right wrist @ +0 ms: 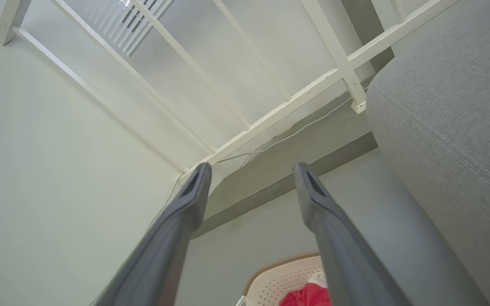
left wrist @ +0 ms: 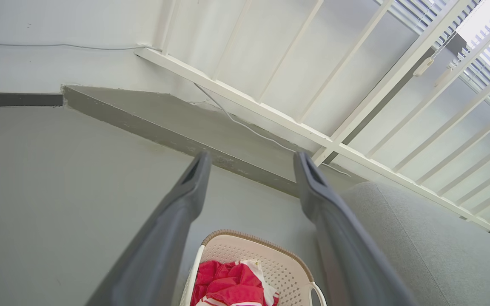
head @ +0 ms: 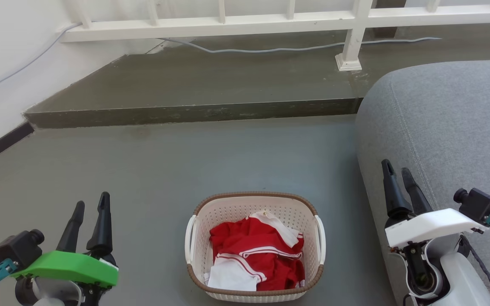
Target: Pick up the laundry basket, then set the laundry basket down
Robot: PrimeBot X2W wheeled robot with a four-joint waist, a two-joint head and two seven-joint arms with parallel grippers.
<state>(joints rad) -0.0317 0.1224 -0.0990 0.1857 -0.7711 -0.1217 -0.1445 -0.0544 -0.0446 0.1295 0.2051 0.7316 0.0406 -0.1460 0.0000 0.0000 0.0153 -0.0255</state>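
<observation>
I see my left gripper (head: 92, 200) at lower left, fingers spread, empty. The laundry basket (head: 253, 196) sits on the floor (head: 185, 161) between my arms, holding red-and-white clothes (head: 253, 246). My right gripper (head: 396, 168) is likewise spread and empty, beside the grey sofa (head: 449, 127).
</observation>
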